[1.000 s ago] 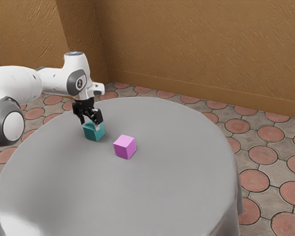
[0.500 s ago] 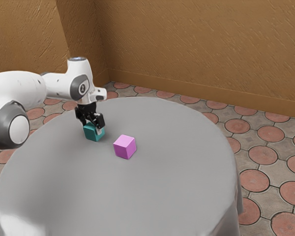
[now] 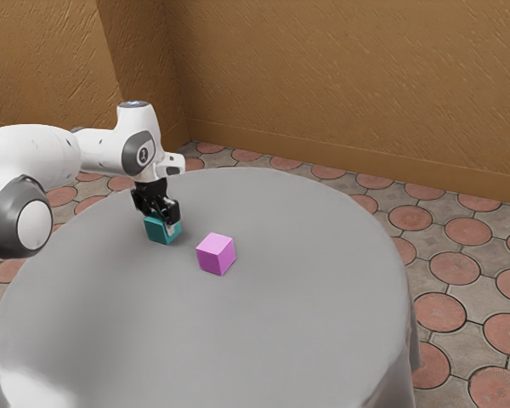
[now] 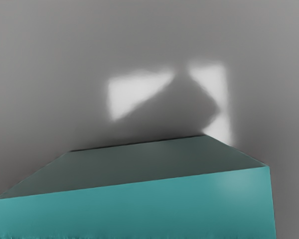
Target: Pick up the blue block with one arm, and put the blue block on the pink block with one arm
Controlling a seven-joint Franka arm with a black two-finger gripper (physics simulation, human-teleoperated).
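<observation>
The white arm (image 3: 59,157) reaches in low from the exterior view's left and bends down at the wrist, so its black gripper (image 3: 162,221) points straight down onto the blue block (image 3: 159,234). The block, more teal than blue, sits on the grey table (image 3: 306,323) near the pink block (image 3: 215,253), on that block's exterior-view left and not touching it. The gripper is down over the block's top, but I cannot tell whether it is clamped on it or merely around it.

1 blue blk (image 3: 158,232), 1 pink blk (image 3: 215,253)
</observation>
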